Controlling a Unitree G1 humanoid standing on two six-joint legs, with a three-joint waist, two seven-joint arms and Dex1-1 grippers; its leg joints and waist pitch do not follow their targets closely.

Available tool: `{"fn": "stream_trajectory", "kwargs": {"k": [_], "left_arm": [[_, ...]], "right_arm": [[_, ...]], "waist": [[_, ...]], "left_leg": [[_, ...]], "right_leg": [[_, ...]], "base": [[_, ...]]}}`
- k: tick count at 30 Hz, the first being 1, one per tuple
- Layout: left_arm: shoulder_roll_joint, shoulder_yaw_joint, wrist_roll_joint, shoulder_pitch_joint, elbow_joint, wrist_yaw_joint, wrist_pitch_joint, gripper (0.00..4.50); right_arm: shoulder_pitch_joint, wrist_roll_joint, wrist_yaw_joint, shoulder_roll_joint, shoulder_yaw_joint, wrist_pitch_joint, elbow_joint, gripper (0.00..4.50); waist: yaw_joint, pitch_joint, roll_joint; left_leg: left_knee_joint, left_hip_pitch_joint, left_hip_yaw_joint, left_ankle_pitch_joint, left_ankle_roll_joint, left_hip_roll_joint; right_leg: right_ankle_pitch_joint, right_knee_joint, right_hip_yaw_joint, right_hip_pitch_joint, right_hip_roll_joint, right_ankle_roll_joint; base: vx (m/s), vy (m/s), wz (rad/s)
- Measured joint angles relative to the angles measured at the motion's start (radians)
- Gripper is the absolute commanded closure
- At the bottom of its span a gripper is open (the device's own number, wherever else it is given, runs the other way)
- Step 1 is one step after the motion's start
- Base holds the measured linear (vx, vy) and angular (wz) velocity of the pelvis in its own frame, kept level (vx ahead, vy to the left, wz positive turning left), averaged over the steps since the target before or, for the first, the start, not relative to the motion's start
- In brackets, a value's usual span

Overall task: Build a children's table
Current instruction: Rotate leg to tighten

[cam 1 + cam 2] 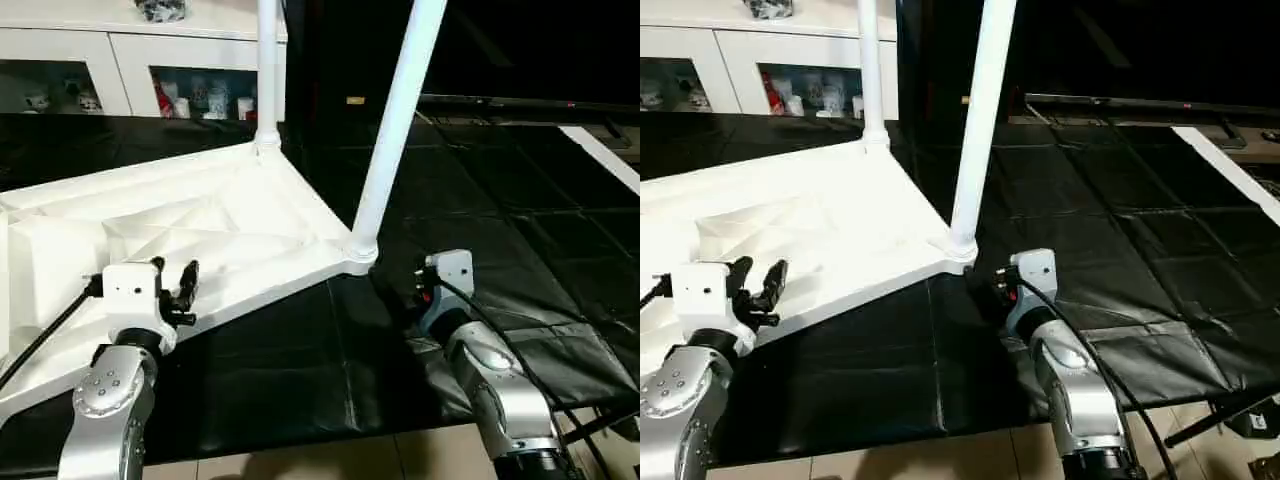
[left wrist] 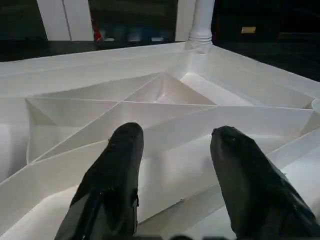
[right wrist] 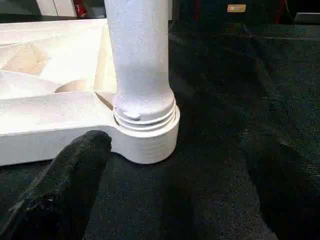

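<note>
Risk: near leg (image 1: 395, 120) leans, possibly not fully seated.
My right gripper (image 3: 172, 165) gapes wide, empty, beside its corner socket (image 3: 147, 137); left gripper (image 2: 175, 165), half-open, hovers over the tabletop (image 1: 200, 230). A nudge could topple it.

A black creased sheet (image 1: 500, 230) covers a work table, its fold creases marking out large squares, and it ends at a strip of pale tiled floor (image 1: 330, 460) along the near edge. Directly on the sheet lies the white tabletop (image 1: 200, 235), upside down with its ribbed underside facing up. Its near corner lobe (image 3: 150, 142) rests on the black fabric. 2 legs (image 1: 395, 120) rise from the corner sockets. A white strip (image 1: 600, 155) lies across the sheet's far right side.
</note>
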Motion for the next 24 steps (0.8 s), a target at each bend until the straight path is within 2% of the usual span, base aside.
{"fn": "stream_trajectory", "kwargs": {"k": [24], "left_arm": [[0.000,0.000,0.000,0.000,0.000,0.000,0.000,2.03]], "right_arm": [[0.000,0.000,0.000,0.000,0.000,0.000,0.000,0.00]], "waist": [[0.000,0.000,0.000]], "left_leg": [[0.000,0.000,0.000,0.000,0.000,0.000]], "right_leg": [[0.000,0.000,0.000,0.000,0.000,0.000]], "base": [[0.000,0.000,0.00]]}}
